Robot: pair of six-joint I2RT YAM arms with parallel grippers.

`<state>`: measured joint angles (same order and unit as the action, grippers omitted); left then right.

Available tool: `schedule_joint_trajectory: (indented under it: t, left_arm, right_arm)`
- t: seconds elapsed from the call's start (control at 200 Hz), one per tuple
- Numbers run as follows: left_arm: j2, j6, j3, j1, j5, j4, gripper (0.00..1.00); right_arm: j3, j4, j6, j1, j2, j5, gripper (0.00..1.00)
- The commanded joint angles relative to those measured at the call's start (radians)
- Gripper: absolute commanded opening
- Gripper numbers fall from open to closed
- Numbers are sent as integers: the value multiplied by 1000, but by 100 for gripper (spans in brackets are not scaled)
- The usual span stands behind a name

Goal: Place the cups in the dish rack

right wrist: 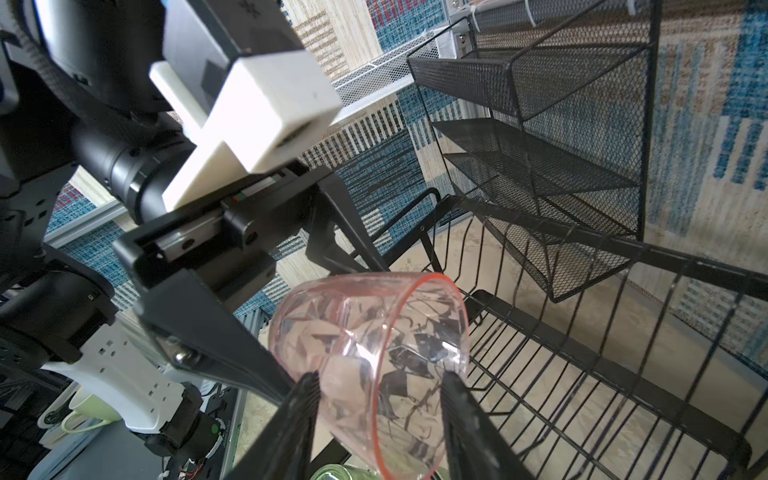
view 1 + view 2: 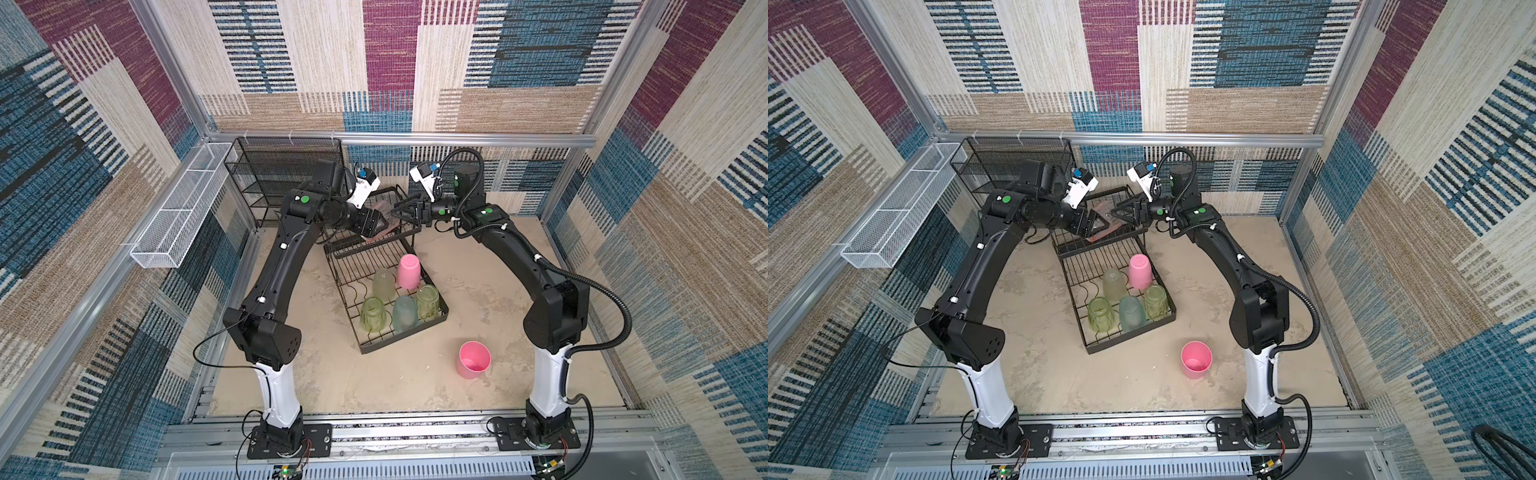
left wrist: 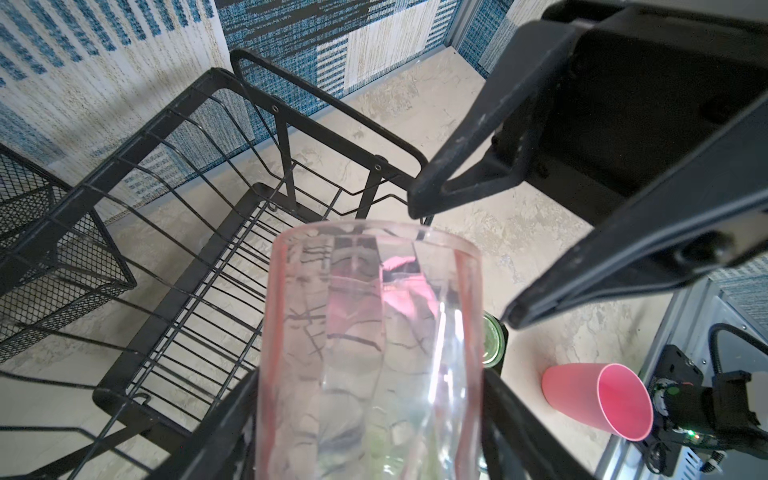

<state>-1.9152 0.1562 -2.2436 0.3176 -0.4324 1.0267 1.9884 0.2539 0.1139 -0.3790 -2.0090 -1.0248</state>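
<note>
Gripping faceted translucent pink cup (image 3: 374, 332): left pincer (image 2: 384, 224); right pincer (image 1: 379, 376) half-open astride its rim.

Five cups stood upside down in the black wire dish rack's (image 2: 399, 337) lower tier: pink (image 2: 408, 271), teal (image 2: 405, 311), three yellow-green (image 2: 373, 314). Another pink cup (image 2: 473, 359) stood upright nearby; a clear reddish cup (image 1: 365, 357) tilted over the upper tier.

You look down from high at 6 o'clock in both top views, facing the wall (image 2: 374, 62) at 12, the whole tabletop (image 2: 332, 374) shared. Your wrist cameras sit close, facing each other across the translucent pink cup (image 3: 370, 353) above the dish rack (image 3: 178, 291).
</note>
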Motion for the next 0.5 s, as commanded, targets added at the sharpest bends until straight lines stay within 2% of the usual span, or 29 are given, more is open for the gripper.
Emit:
schedule_joint_trajectory:
  t: [0.0,0.496]
  left_arm:
    - [3,40,18,-8,-49,-67,69]
    - [2,118,88,-31,-192,-184,70]
  right_arm:
    - [8,30,-34,2,-1,-49,48]
    - [93,123,-77,-1,-52,-106,40]
